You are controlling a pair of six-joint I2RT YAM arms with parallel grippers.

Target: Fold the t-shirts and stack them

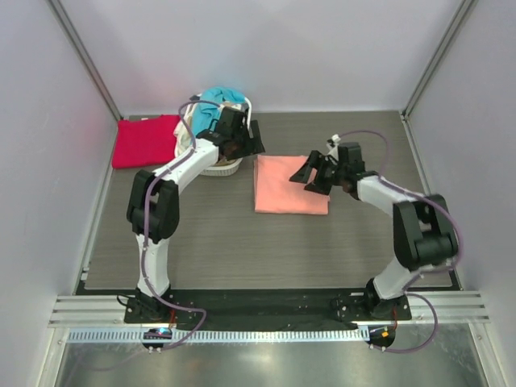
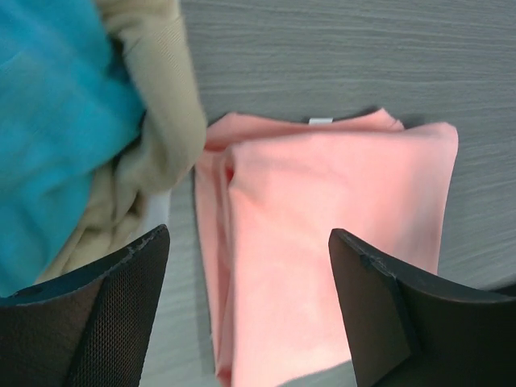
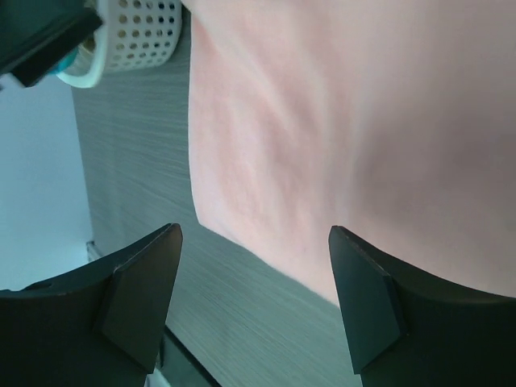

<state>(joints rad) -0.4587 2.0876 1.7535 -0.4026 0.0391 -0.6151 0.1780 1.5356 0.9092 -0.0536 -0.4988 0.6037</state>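
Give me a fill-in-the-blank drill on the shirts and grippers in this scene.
1. The salmon-pink t-shirt lies folded flat on the ____.
2. The teal t-shirt sits beside the beige t-shirt in the white ____.
3. The folded t-shirt farthest left is ____ in colour.
4. The left gripper and the right gripper both stand ____, gripping nothing.

Missing words: table, basket, red, open.
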